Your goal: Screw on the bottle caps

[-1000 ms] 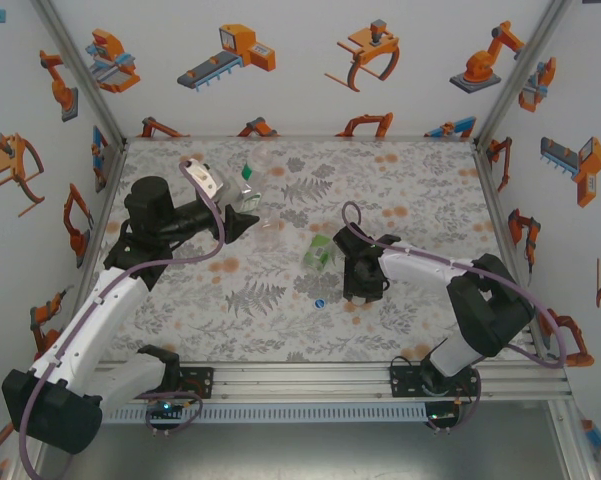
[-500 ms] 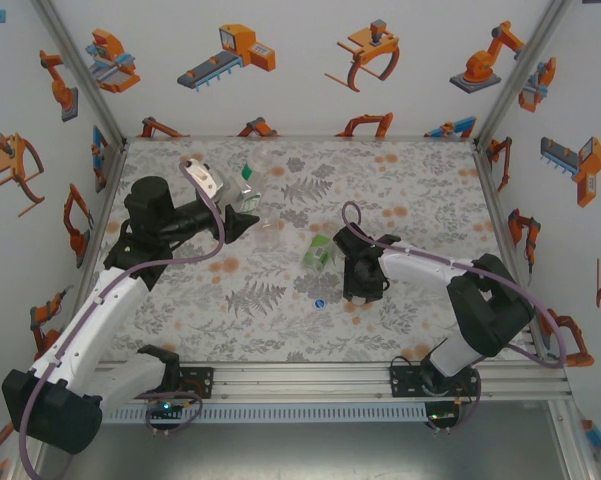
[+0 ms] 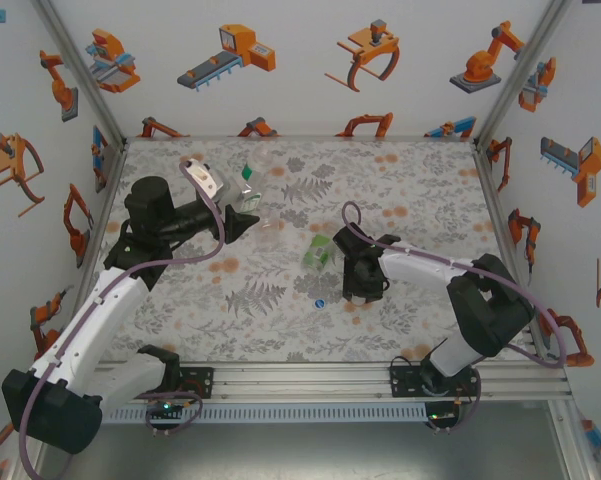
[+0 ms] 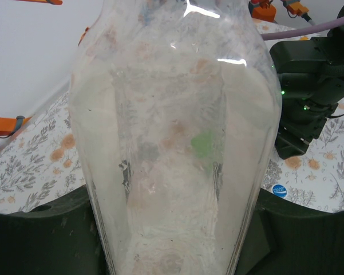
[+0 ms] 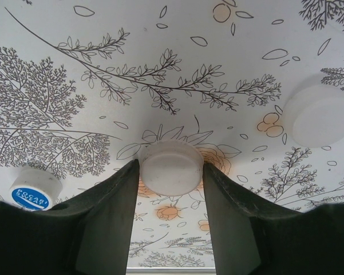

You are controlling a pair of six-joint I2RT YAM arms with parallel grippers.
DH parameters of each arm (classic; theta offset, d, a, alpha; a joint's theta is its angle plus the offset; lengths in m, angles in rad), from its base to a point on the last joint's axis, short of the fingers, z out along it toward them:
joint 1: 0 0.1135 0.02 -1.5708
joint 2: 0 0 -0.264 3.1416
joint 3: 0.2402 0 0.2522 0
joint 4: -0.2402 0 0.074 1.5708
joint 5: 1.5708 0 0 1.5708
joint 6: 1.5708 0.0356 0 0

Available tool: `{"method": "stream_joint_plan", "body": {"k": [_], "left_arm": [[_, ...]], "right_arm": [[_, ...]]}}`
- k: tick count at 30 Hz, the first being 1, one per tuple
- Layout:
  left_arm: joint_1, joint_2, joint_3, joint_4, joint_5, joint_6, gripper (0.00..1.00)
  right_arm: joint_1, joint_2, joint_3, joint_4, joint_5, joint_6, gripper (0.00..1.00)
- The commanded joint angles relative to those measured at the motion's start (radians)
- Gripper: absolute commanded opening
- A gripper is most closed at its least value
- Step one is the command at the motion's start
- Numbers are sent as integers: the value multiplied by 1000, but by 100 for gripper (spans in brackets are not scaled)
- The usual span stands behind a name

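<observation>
My left gripper (image 3: 248, 222) is shut on a colourless bottle (image 4: 172, 126), which lies on its side high above the table; the dark fingers (image 4: 40, 235) press its sides. The held bottle (image 3: 272, 226) points toward the table's middle. My right gripper (image 5: 170, 167) points down at the table, part open around a white cap (image 5: 169, 162) that rests on the cloth, a fingertip at each side. A blue-topped cap (image 5: 35, 189) lies to its left and another white cap (image 5: 319, 114) to its right. The green bottle (image 3: 320, 252) lies beside the right gripper (image 3: 358, 290).
The colourless bottle (image 3: 248, 187) in the left gripper has a green label. The blue cap (image 3: 321, 303) sits in front of the green bottle. The flowered tablecloth (image 3: 420, 180) is walled in on three sides.
</observation>
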Motion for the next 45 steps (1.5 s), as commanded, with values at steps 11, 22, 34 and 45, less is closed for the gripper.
{"method": "stream_joint_plan", "body": {"k": [11,22,34,45], "left_arm": [[-11,-2,31,0,26,15,5],[-28,17,50,-53,26,63,6],[-100,61,97,-224,2,216,5],[-133,78,109,-266,128,272,5]], "right_arm": [[-6,14,4,17,22,-9,41],[-6,-47,8,8,32,-34,34],[-5,-303,84,19,-7,-256,28],[-6,-564,125,107,-209,-613,23]]}}
